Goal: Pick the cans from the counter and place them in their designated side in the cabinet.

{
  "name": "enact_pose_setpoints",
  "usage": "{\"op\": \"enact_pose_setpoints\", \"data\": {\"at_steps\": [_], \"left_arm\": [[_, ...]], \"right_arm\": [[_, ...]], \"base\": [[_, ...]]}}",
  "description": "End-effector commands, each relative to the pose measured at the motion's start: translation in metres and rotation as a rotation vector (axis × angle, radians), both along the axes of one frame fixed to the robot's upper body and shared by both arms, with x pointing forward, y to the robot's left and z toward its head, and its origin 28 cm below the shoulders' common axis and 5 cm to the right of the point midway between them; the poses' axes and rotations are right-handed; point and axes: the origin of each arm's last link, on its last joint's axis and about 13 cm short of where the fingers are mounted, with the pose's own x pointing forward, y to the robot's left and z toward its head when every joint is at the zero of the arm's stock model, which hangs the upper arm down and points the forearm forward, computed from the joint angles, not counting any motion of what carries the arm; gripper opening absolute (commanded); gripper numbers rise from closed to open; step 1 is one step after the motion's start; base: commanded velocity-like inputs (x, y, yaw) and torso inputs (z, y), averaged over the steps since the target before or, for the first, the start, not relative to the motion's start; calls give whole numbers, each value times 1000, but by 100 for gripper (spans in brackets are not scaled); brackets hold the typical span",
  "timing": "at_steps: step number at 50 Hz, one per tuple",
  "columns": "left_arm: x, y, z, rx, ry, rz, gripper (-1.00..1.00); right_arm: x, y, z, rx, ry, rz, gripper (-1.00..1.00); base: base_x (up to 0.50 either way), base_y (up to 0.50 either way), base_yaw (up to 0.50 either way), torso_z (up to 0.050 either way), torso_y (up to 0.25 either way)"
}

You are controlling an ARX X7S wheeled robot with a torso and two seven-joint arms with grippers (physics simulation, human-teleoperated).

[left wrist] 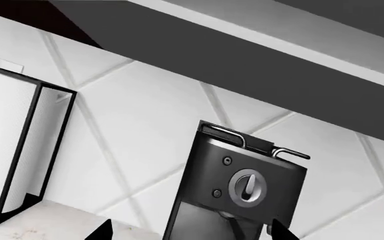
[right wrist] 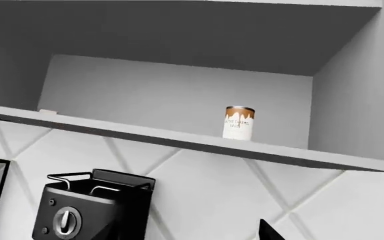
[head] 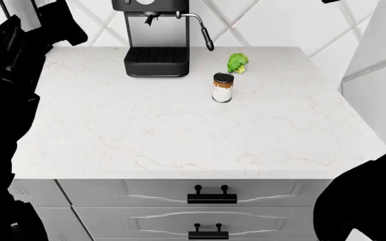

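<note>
Left wrist view: a black espresso machine (left wrist: 239, 187) is seen against white tiles; the left tool's state cannot be told.

Head view: one white, brown-banded can (head: 222, 87) stands on the white marble bench (head: 179, 135), a green broccoli floret (head: 237, 63) at its 1 o'clock.

Right wrist view: a second can (right wrist: 239, 123) stands upright on the grey cabinet shelf (right wrist: 178, 140), apparently already delivered; the right tool's state cannot be told.

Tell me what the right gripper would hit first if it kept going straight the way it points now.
Probably the tiled wall just under the cabinet shelf, right of the coffee machine. The shelved can sits above that line. Depth is uncertain; only one right gripper fingertip shows.
</note>
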Motion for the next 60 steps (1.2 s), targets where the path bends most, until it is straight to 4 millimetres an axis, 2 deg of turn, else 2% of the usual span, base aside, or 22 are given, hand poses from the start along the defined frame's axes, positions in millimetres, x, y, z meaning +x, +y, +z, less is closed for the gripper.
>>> {"op": "enact_pose_setpoints", "data": {"at_steps": [1, 10, 15, 20, 26, 40, 46, 52, 60], "left_arm": [[-11, -4, -24, -1, 67, -4, 100], [-13, -6, -51, 14, 110, 14, 100], [-18, -8, -65, 5, 54, 44, 100], [-22, -10, -76, -5, 77, 53, 100], [-27, -8, -86, 76, 74, 67, 100], [-23, -1, -72, 156, 33, 82, 100], [-19, 2, -69, 239, 37, 25, 100], [-10, 5, -61, 398, 109, -97, 100], [-2, 2, -48, 462, 185, -182, 100]], "right_arm": [[2, 3, -43, 44, 91, 26, 100], [16, 6, -66, 74, 144, 49, 100], [23, 8, -77, 93, 168, 60, 100], [30, 10, -85, 108, 190, 74, 100], [37, 13, -98, 124, 232, 90, 100], [50, 16, -129, 143, 325, 84, 100], [45, 18, -133, 133, 342, 81, 100], [36, 18, -133, 104, 357, 56, 100], [20, 17, -129, 93, 416, 43, 100]], "base": [[0, 0, 0, 0, 0], [0, 0, 0, 0, 0], [0, 0, 0, 0, 0], [0, 0, 0, 0, 0], [0, 0, 0, 0, 0], [0, 0, 0, 0, 0], [0, 0, 0, 0, 0], [0, 0, 0, 0, 0], [0, 0, 0, 0, 0]]}}
